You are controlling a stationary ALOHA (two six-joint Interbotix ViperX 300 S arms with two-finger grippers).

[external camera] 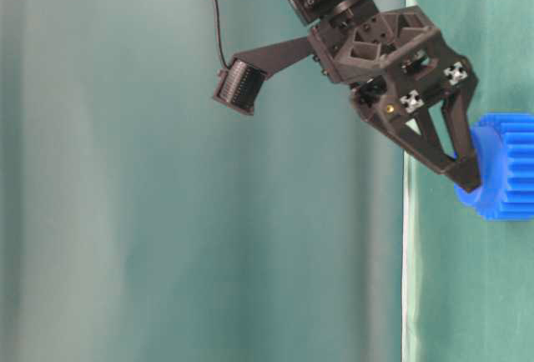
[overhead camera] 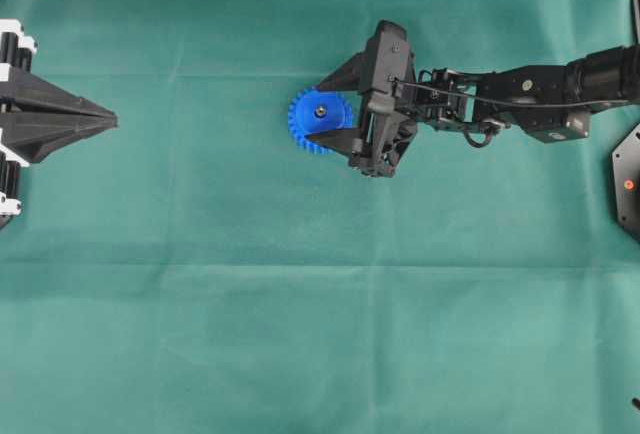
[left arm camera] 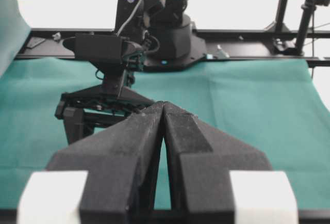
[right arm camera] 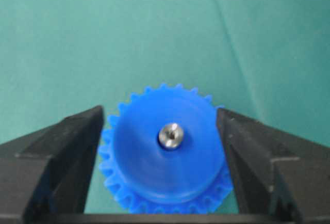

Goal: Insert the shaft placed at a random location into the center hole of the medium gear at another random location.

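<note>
The bright blue plastic toothed medium gear point(right arm camera: 165, 152) lies flat on the green cloth-covered bench point(overhead camera: 320, 334), a little above the middle of the overhead view. The tiny silvery-grey metal shaft point(right arm camera: 170, 136) stands in the small round center hole point(right arm camera: 170, 144) of the gear's raised hub, its shiny end showing at the hub's middle; in the overhead view it appears as a small pale dot at the gear's centre.

The right hand point(right arm camera: 162, 146) reaches in from the right side and sits over the gear with its two black fingers point(right arm camera: 62, 152) spread wide, one on each side of the wheel. In the right wrist view there is a gap between each finger and the hub, and neither touches the shaft. In the table-level view a fingertip stands just beside the gear's toothed rim; whether it touches the teeth cannot be told.

The left hand point(overhead camera: 108, 114) is held high above the bench at the left edge of the overhead view, well apart from the gear, its black foam-faced fingers point(left arm camera: 129, 146) pressed together at the tips with nothing between them
</note>
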